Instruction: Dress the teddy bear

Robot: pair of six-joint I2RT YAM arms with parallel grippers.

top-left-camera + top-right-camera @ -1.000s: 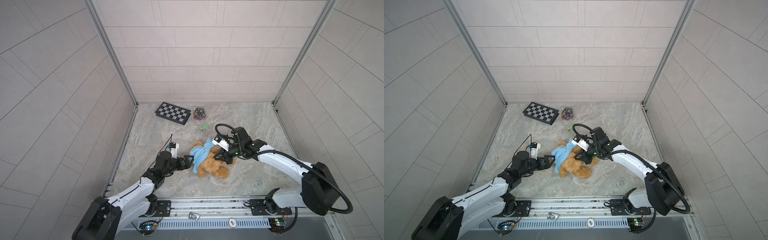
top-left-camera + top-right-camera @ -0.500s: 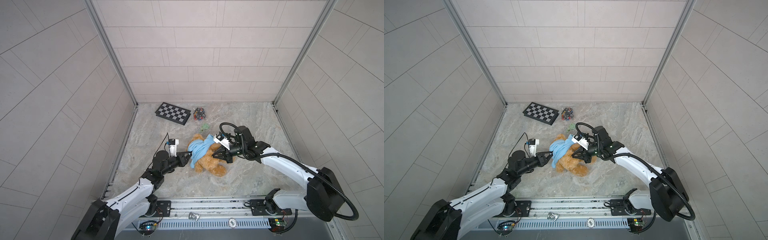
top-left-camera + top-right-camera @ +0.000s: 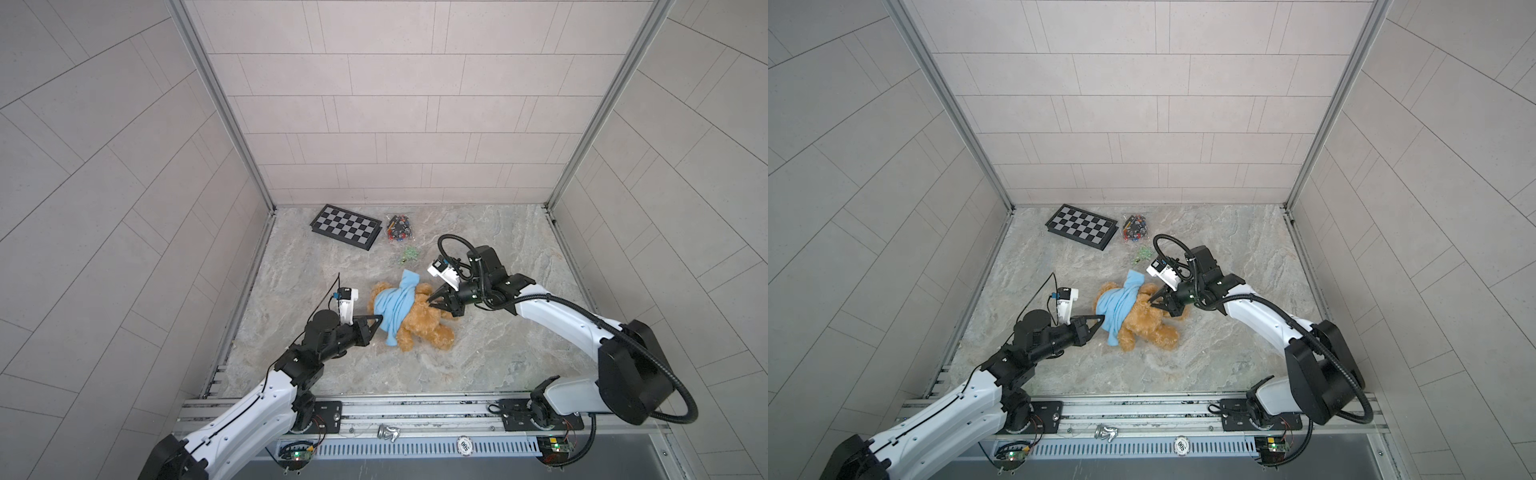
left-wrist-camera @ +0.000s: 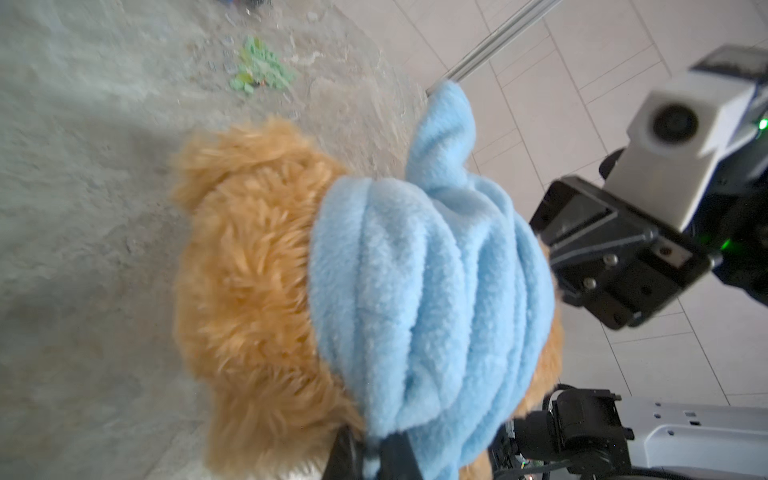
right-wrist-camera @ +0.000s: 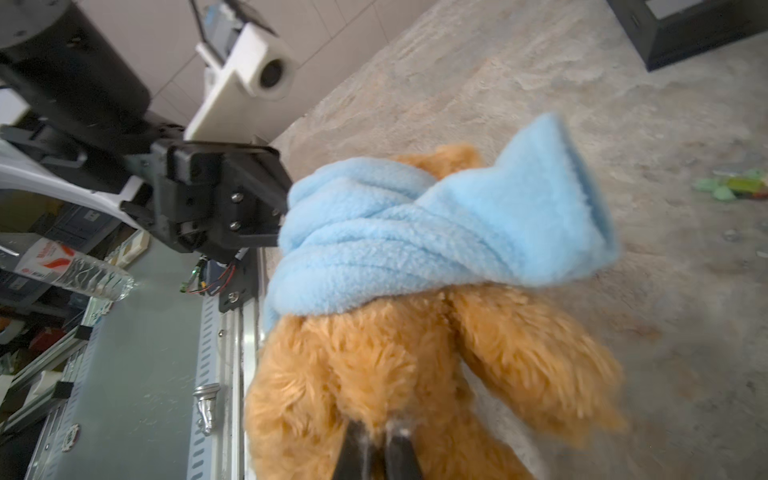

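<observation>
The golden-brown teddy bear [image 3: 426,328] [image 3: 1148,326] lies mid-table with a light blue hoodie [image 3: 395,305] [image 3: 1117,305] bunched in folds around its upper body. My left gripper [image 3: 379,319] [image 3: 1101,318] is at the hoodie's left edge. In the left wrist view this gripper [image 4: 372,446] is shut on the hoodie [image 4: 415,291] hem, next to the bear's fur [image 4: 249,291]. My right gripper [image 3: 431,300] [image 3: 1152,300] meets the bear from the right. In the right wrist view it [image 5: 376,436] is shut on a tuft of the bear's fur [image 5: 374,365] below the hoodie [image 5: 415,237].
A chessboard [image 3: 345,227] lies at the back left, with a clear bag of coloured pieces [image 3: 399,227] beside it and green bits [image 3: 409,254] a little nearer. Tiled walls close three sides. A metal rail [image 3: 415,411] runs along the front edge.
My left gripper has gone from open to shut on the hoodie's hem. The bear and hoodie are still mid-table. The right gripper stays shut on the fur.
</observation>
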